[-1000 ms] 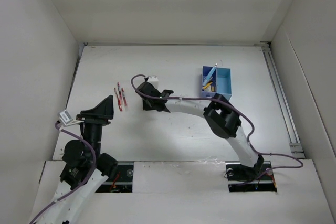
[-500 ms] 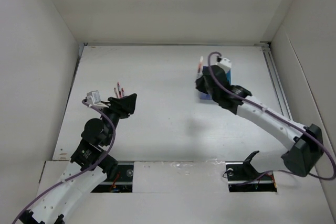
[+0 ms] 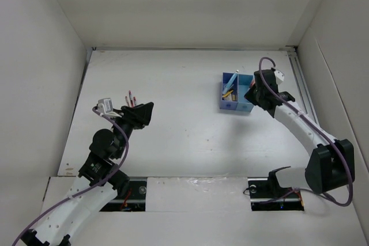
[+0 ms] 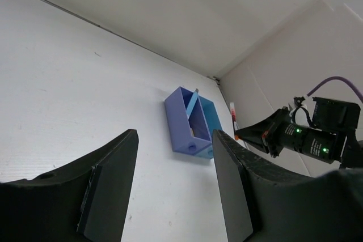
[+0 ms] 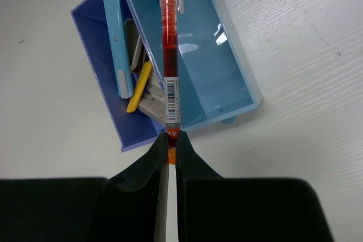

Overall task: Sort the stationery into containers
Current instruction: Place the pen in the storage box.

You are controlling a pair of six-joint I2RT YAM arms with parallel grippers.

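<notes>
My right gripper (image 5: 171,140) is pinched tight on the end of a red pen (image 5: 169,55), fingers almost meeting around it. The pen sticks straight out from the tips. In the right wrist view it lies across the light side of the box (image 5: 222,111); from the left wrist view it is held off the table, beside the box's light side, not inside it. I can't tell if it touches the rim.

The dark compartment holds a blue box cutter (image 5: 116,43) leaning against the far wall, a yellow piece (image 5: 140,86) and beige blocks (image 5: 151,99) at the bottom. I see nothing in the light compartment.

From the top view the right gripper (image 3: 256,93) sits just right of the box (image 3: 237,101), at the far right of the table (image 3: 184,136).

My left gripper (image 4: 176,140) is spread wide, nothing between the fingers, hovering over the left side and pointing across at the box (image 4: 184,118). Three red pens (image 3: 131,96) lie on the table just beyond it, partly hidden by the gripper (image 3: 144,113).
</notes>
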